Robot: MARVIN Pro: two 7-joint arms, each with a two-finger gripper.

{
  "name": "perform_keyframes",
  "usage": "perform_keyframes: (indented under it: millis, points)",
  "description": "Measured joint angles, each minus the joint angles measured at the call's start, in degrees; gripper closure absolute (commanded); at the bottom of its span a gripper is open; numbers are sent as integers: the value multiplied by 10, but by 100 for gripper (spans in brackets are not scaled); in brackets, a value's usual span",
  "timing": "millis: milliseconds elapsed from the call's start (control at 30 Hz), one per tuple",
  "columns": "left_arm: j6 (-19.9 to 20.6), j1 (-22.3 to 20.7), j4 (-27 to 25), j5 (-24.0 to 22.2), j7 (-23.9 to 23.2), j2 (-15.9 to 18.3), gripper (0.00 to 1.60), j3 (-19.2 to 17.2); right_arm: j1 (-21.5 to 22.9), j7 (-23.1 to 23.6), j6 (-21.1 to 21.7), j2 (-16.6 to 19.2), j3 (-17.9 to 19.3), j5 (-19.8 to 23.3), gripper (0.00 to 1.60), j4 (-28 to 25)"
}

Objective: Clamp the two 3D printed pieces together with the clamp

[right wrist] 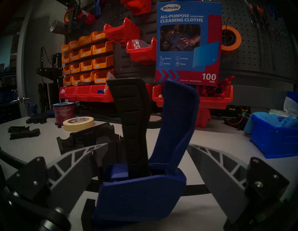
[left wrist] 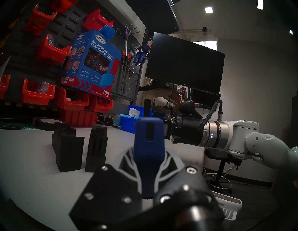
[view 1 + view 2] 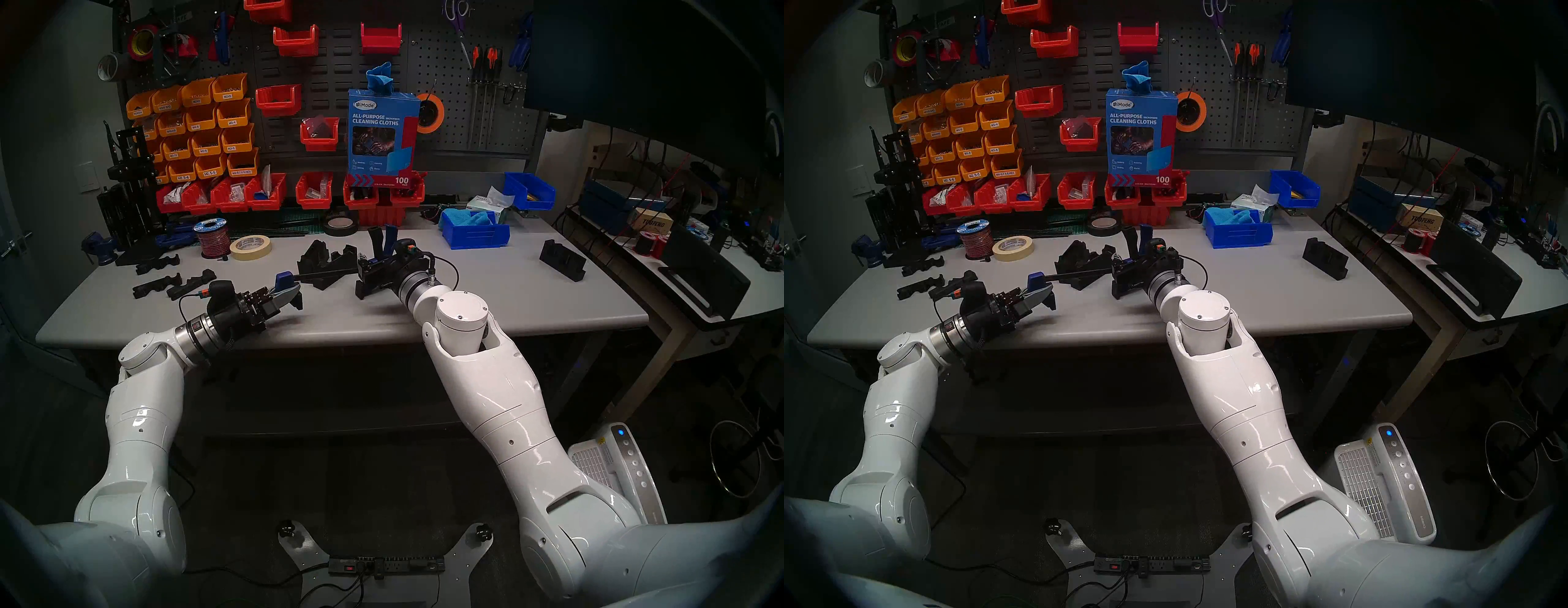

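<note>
- The counter (image 3: 488,293) holds a black holder and a blue bin right of the right hand (image 3: 365,271).
- The clamp (image 3: 322,275) bar bridges both hands before the two 3D printed pieces (image 3: 326,261).

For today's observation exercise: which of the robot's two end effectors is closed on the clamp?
The left end effector, shut on the clamp's blue end jaw; the right end effector stands open.

Matte black plastic printed pieces (image 3: 324,265), blue-and-black plastic clamp (image 1: 141,193), smooth grey table (image 3: 509,288)
</note>
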Motion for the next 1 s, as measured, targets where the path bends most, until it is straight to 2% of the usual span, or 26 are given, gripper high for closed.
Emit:
perform_keyframes:
  millis: [333, 367, 400, 433, 467, 533, 633, 667, 1000]
  points:
    - [1, 0, 0, 1, 0, 0, 160, 0, 8, 16, 0, -4, 1, 10, 0, 14]
    - [1, 0, 0, 1, 0, 0, 160, 0, 9, 17, 0, -4, 1, 10, 4, 16]
    - [1, 0, 0, 1, 0, 0, 160, 0, 9, 17, 0, -5, 1, 11, 18, 17]
    - [1, 0, 0, 1, 0, 0, 160, 0, 9, 17, 0, -6, 1, 11, 46, 18]
    - [1, 0, 0, 1, 0, 0, 160, 0, 10, 18, -1, -6, 1, 12, 82, 18]
    - [1, 0, 0, 1, -1, 1, 160, -1, 11, 18, -1, -7, 1, 12, 98, 20]
    - [1, 0, 0, 2, -1, 1, 160, -1, 11, 18, -1, -8, 0, 13, 139, 20]
    - [1, 0, 0, 2, -1, 1, 160, -1, 11, 18, -1, -8, -1, 13, 160, 20]
    - [2, 0, 0, 3, -3, 2, 160, -2, 9, 16, -2, -8, -2, 15, 160, 17]
